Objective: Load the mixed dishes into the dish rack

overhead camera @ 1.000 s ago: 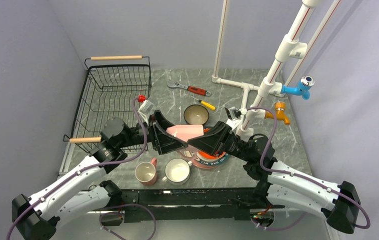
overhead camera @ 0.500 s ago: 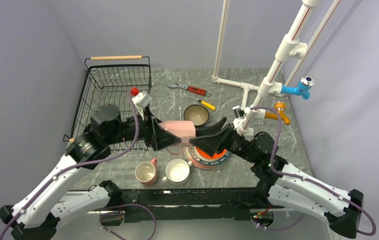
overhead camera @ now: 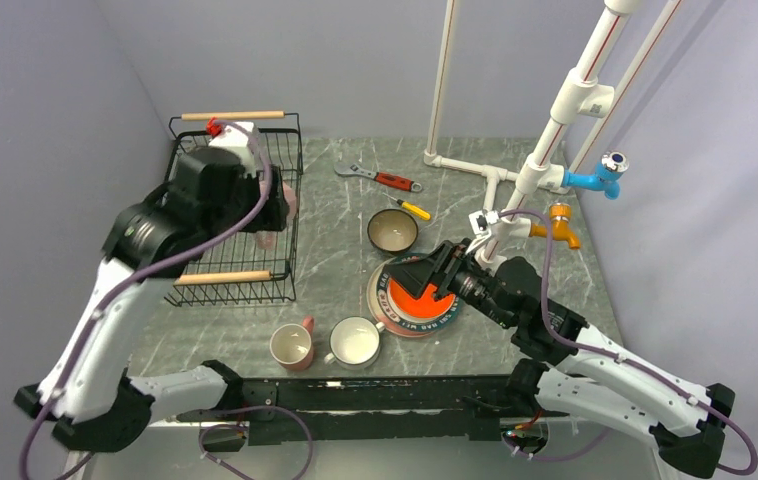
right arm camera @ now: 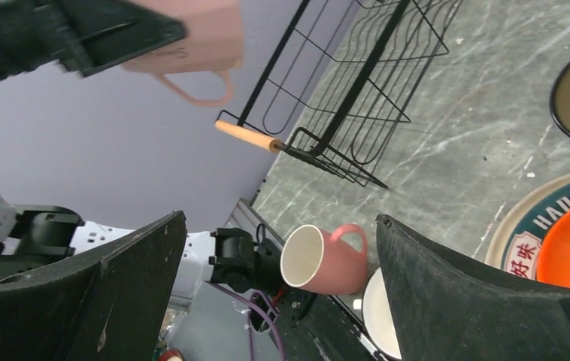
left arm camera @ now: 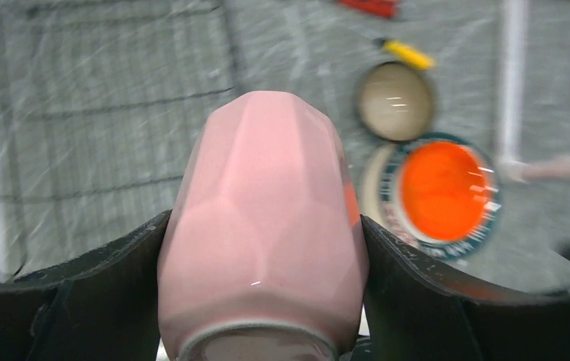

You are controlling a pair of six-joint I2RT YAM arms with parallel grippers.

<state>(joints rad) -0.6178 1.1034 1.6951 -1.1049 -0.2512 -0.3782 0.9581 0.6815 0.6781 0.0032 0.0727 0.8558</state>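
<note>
The left claw [left arm camera: 265, 222] pinches a pink mug [left arm camera: 263, 263] by its sides and holds it in the air over the right part of the dish rack [overhead camera: 285, 150]. The right claw [right arm camera: 280, 218] stands spread and empty, right of the dish rack, above the orange-red plate [overhead camera: 417, 297] that lies on the lettered-rim plate [overhead camera: 395, 320]. Outside the dish rack on the table [overhead camera: 335, 270], a second pink mug [overhead camera: 291, 345] and a white mug [overhead camera: 355, 340] sit near its front right corner, and a brown bowl [overhead camera: 392, 229] sits to its right.
</note>
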